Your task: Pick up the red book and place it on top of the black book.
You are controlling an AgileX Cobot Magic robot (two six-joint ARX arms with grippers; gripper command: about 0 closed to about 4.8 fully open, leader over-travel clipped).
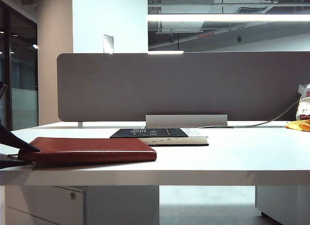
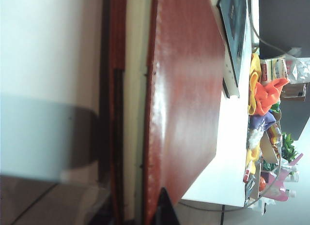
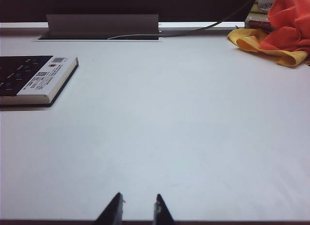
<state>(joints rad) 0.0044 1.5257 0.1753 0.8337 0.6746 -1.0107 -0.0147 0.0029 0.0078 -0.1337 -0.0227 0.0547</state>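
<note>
The red book (image 1: 92,150) lies flat at the front left of the white table (image 1: 242,157). My left gripper (image 1: 28,156) comes in from the left edge, one finger on the cover and one under the book's end, shut on it. In the left wrist view the red book (image 2: 189,89) fills the middle, and the left gripper (image 2: 138,208) has a dark fingertip (image 2: 162,208) lying on its cover. The black book (image 1: 155,134) (image 2: 232,22) (image 3: 29,77) lies just behind, white pages showing. My right gripper (image 3: 138,208) hovers low over bare table, open and holding nothing.
A grey partition (image 1: 184,84) closes off the back of the table, with a grey cable flap (image 1: 186,120) at its foot. Orange and yellow cloths (image 3: 286,31) and packets (image 2: 264,138) crowd the far right. A cable (image 3: 213,24) runs along the back.
</note>
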